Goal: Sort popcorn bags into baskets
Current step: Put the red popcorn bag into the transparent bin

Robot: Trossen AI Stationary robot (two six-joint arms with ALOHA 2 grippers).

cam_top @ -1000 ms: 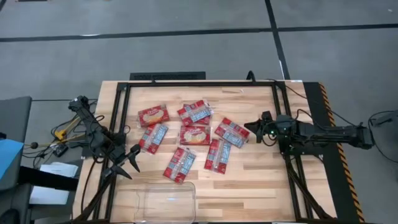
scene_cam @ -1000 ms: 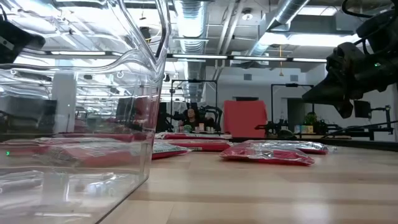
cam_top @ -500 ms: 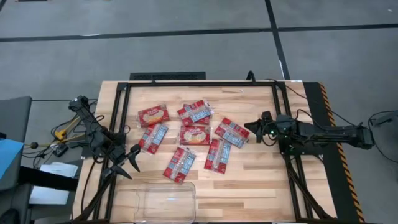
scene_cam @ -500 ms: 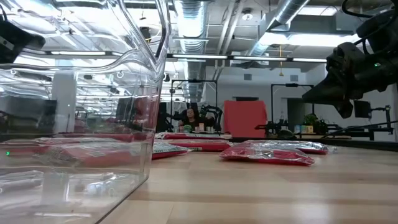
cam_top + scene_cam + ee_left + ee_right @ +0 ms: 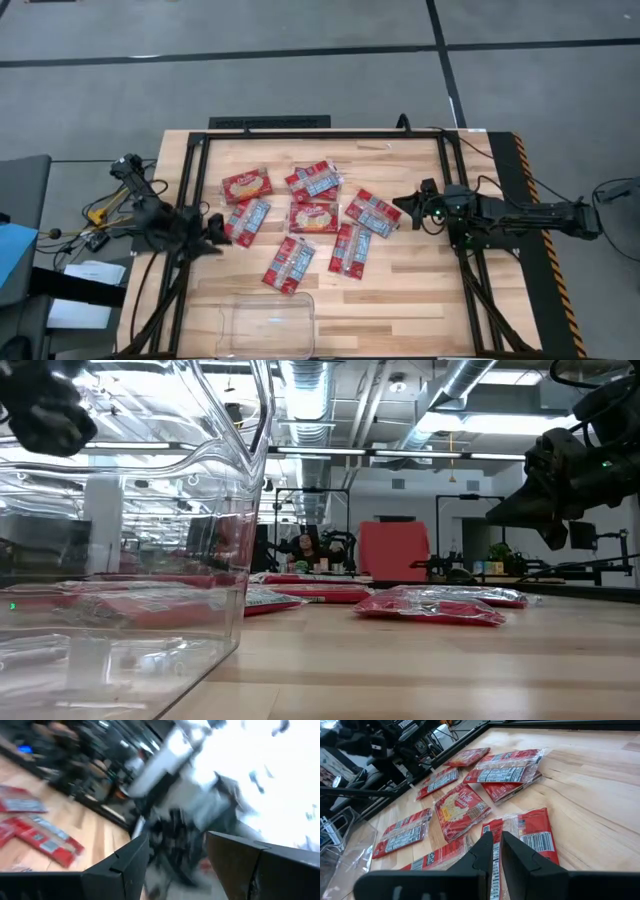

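Wooden table (image 5: 400, 290); black frame (image 5: 320, 133) along table edge.

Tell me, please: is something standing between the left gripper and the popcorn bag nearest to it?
Nothing visible does. The left gripper hovers at the table's left edge, its jaws apart, right beside the nearest popcorn bag, with only bare table between them.

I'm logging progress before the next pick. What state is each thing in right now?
Popcorn bags: eight, lying on the table, one of them on top of another, none in the tub.
Clear plastic tub: upright at the table's near edge, empty.
Left gripper: fingers apart, holding nothing, beside the leftmost bags.
Right gripper: fingers nearly shut, holding nothing, just off the rightmost bag.
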